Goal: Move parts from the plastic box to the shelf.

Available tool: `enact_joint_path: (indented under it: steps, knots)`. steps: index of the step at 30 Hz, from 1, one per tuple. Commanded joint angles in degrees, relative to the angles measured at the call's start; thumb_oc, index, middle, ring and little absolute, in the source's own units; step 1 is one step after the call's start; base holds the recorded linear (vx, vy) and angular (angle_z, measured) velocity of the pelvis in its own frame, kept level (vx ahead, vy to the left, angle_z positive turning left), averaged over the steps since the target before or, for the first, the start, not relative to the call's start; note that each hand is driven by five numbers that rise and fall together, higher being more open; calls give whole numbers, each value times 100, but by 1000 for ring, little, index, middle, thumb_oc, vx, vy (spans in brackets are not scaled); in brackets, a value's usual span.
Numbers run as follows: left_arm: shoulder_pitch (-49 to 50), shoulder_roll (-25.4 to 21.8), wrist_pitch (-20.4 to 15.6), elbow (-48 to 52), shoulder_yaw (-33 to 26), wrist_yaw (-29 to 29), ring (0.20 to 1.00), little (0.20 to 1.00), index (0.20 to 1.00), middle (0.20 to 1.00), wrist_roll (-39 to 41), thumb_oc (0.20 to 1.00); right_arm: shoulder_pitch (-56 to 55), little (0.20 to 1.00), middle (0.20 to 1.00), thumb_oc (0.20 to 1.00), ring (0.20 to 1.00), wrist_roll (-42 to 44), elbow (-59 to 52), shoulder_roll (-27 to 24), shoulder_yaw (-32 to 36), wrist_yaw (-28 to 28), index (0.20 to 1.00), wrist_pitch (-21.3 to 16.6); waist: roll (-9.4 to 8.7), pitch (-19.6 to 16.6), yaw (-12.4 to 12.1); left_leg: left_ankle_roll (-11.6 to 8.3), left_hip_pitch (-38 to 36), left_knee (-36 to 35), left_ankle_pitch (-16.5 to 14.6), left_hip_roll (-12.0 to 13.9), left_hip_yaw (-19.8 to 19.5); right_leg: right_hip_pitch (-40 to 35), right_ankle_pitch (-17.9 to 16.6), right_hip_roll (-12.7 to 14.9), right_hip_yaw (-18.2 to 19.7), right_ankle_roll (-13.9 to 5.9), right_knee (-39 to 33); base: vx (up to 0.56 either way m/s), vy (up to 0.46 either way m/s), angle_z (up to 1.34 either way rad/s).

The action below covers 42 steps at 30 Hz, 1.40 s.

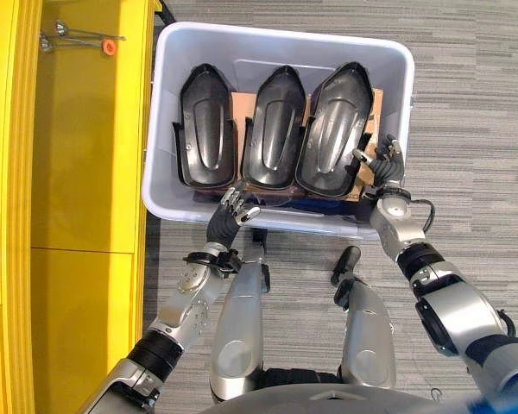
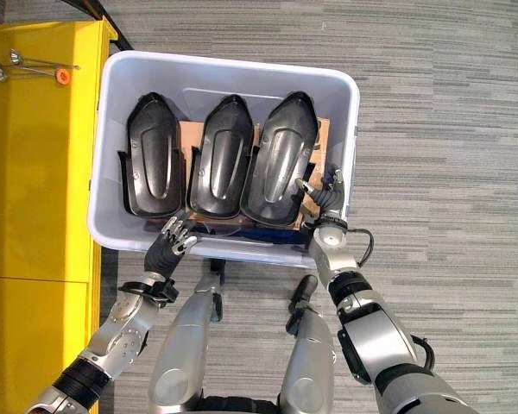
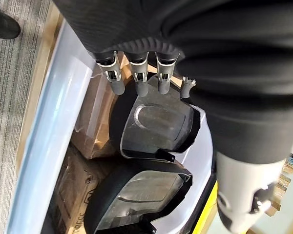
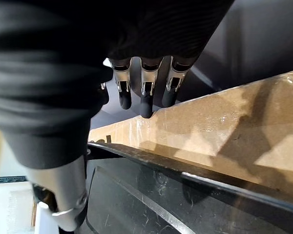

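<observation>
A pale plastic box [image 1: 276,36] stands on the floor before me. Three black moulded parts stand side by side in it: left [image 1: 205,129], middle [image 1: 276,129], right [image 1: 335,129], resting on brown cardboard [image 4: 224,126]. My left hand [image 1: 229,211] hovers over the box's near rim by the left part, its fingers [image 3: 139,80] relaxed and holding nothing. My right hand [image 1: 382,164] is inside the box at the right part's near corner. Its straight fingers [image 4: 145,92] hover above the cardboard edge beside that part.
A yellow shelf [image 1: 86,172] runs along the left, close to the box's left wall. Metal tools with an orange piece [image 1: 86,36] lie on its far end. Grey striped carpet [image 1: 475,103] spreads to the right of the box.
</observation>
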State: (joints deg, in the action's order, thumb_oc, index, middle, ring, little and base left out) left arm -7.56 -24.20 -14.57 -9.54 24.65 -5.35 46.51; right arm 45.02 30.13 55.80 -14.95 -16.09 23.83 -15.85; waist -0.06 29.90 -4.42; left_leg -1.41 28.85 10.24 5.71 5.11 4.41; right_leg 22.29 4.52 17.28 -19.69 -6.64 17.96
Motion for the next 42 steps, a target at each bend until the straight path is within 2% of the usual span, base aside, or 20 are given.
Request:
enact_joint_path:
  steps: [1,13,21,26,27,28,29,42]
  knots:
    - [54,-121,-324,514,179,-48,1000,1000,1000,1000,-64,1000,-72,1000,1000,1000,1000,160,602,-111,8,-101,1000,239,124,-11,-234,-111,45,688,-899,146,-153,56,-602,275,17,-331,-352,0,0,0]
    - [-83,-95,-318,581,366,-32,1000,1000,1000,1000,-77,1000,245,1000,1000,1000,1000,-112,1550,-110,-95,-168,1000,533,282,-11,-406,-72,338,796,-924,68,-213,246,-601,318,-22,-345,-293,0,2,0]
    - [-153,-61,-311,602,438,-20,1000,1000,1000,1000,-127,1000,183,1000,1000,1000,1000,-663,1792,-81,-281,-133,1000,712,342,-11,-467,-53,405,838,-942,25,-229,273,-604,349,-54,-353,-283,0,18,4]
    - [-214,-38,-290,630,468,12,1000,1000,1000,1000,-130,1000,91,1000,1000,1000,1000,-1391,1961,-92,-555,-162,1000,957,359,-11,-510,-37,413,831,-933,-2,-240,250,-618,363,-77,-360,-287,-8,16,4]
    - [-223,-47,-284,635,479,23,1000,1000,1000,1000,-138,1000,82,551,551,551,551,-1523,1990,-100,-609,-172,551,994,362,-11,-515,-35,411,832,-932,-4,-248,246,-618,366,-81,-361,-283,-5,9,7]
    - [-228,-48,-284,638,479,36,1000,1000,1000,1000,-136,1000,73,551,551,551,551,-1610,2014,-98,-642,-162,551,1022,362,-11,-523,-33,403,829,-932,-9,-249,239,-619,368,-85,-363,-283,-6,9,10]
    - [-238,-52,-279,638,481,52,1000,1000,1000,1000,-150,1000,67,200,200,200,200,-1721,2031,-108,-672,-179,200,1057,363,-11,-524,-32,401,835,-931,-14,-257,236,-618,371,-87,-365,-277,-5,12,10]
    - [-222,-85,-282,608,443,68,1000,1000,1000,1000,-137,1000,-37,200,200,200,200,-2049,2031,-236,-611,-62,200,1122,350,-11,-501,-11,291,802,-925,-36,-263,163,-621,395,-86,-376,-255,-1,4,1]
